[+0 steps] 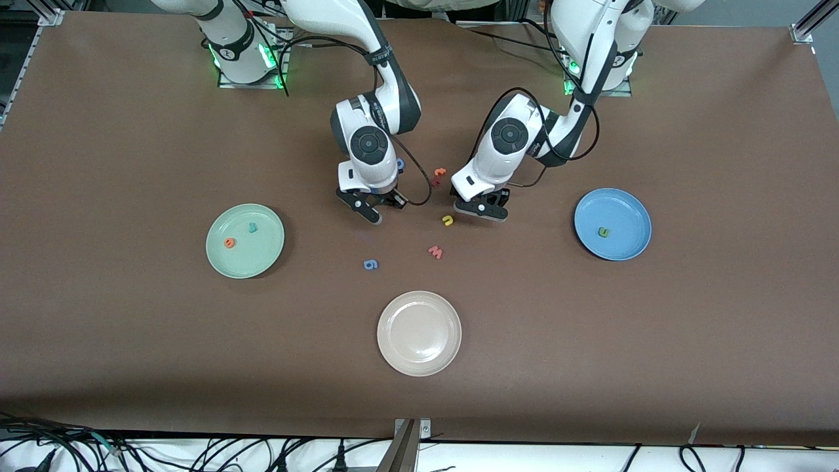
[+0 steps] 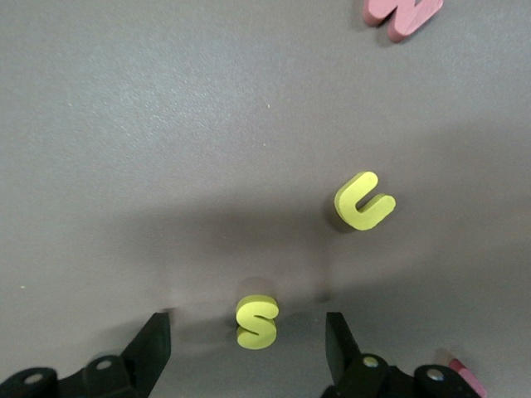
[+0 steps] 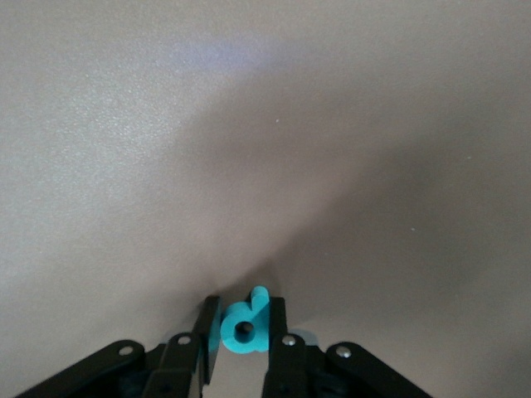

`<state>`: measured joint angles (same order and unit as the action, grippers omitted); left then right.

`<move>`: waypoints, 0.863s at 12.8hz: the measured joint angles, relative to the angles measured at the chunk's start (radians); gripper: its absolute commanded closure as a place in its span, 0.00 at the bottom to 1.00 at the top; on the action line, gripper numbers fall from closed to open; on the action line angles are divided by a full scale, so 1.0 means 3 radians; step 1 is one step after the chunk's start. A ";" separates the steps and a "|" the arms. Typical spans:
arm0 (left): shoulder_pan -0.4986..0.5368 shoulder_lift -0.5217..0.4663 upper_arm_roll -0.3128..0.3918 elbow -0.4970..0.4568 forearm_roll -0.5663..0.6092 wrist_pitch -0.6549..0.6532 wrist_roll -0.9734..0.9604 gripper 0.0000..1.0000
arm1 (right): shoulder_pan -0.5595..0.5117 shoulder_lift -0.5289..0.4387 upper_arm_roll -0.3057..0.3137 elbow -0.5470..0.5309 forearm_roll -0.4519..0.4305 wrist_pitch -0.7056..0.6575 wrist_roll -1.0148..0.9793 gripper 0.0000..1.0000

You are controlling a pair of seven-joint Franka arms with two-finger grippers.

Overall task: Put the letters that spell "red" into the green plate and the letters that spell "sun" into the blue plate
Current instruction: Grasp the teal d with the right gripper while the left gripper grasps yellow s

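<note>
The right gripper [image 3: 243,332] has its fingers clamped on the teal "d" [image 3: 246,324], low over bare bench [image 1: 131,360]. The left gripper [image 2: 247,344] stands with fingers apart astride the yellow "s" [image 2: 256,321]; the yellow "u" [image 2: 364,201] lies near, open bench around both.

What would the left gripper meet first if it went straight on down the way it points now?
Probably the yellow "s": it lies on the table between the open fingers of the left gripper. How far above it the fingertips are is unclear.
</note>
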<state>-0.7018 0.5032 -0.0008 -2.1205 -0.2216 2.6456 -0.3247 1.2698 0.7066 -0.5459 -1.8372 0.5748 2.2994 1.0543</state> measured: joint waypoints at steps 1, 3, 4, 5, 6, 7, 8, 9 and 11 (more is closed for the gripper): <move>-0.0005 0.0017 0.0000 0.0000 0.0002 0.0020 0.0000 0.16 | 0.0000 0.0000 0.0000 0.0000 0.0000 0.0000 -0.0001 0.92; -0.0017 0.0046 0.0000 0.0002 0.0096 0.0048 -0.0009 0.16 | 0.0000 0.0000 -0.0001 0.0000 0.0000 0.0000 -0.0026 0.92; -0.0021 0.0046 0.0000 0.0003 0.0123 0.0048 -0.0013 0.17 | 0.0000 0.0000 -0.0006 0.0000 0.0000 -0.0006 -0.0057 0.92; -0.0023 0.0046 0.0001 0.0003 0.0136 0.0048 -0.0014 0.20 | 0.0001 0.0000 -0.0028 0.0001 0.0000 -0.0038 -0.0099 0.92; -0.0023 0.0046 0.0002 0.0003 0.0142 0.0048 -0.0014 0.28 | 0.0001 -0.0003 -0.0079 0.0003 0.0000 -0.0110 -0.0176 0.92; -0.0023 0.0046 0.0005 0.0003 0.0167 0.0048 -0.0014 0.35 | 0.0001 -0.0019 -0.0156 0.0011 0.0000 -0.0218 -0.0293 0.92; -0.0024 0.0047 0.0005 0.0003 0.0245 0.0048 -0.0014 0.38 | 0.0000 -0.0050 -0.0255 0.0017 0.0000 -0.0339 -0.0451 0.92; -0.0024 0.0047 0.0008 0.0003 0.0350 0.0049 -0.0023 0.40 | -0.0001 -0.0087 -0.0364 0.0019 0.0000 -0.0468 -0.0633 0.92; -0.0027 0.0046 0.0006 0.0011 0.0389 0.0049 -0.0023 0.48 | -0.0003 -0.0147 -0.0605 0.0020 0.0000 -0.0761 -0.1085 0.92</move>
<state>-0.7099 0.5169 0.0011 -2.1173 -0.1049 2.6604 -0.3317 1.2689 0.6625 -0.7274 -1.8312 0.5748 2.0712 0.7288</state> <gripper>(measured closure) 0.374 0.731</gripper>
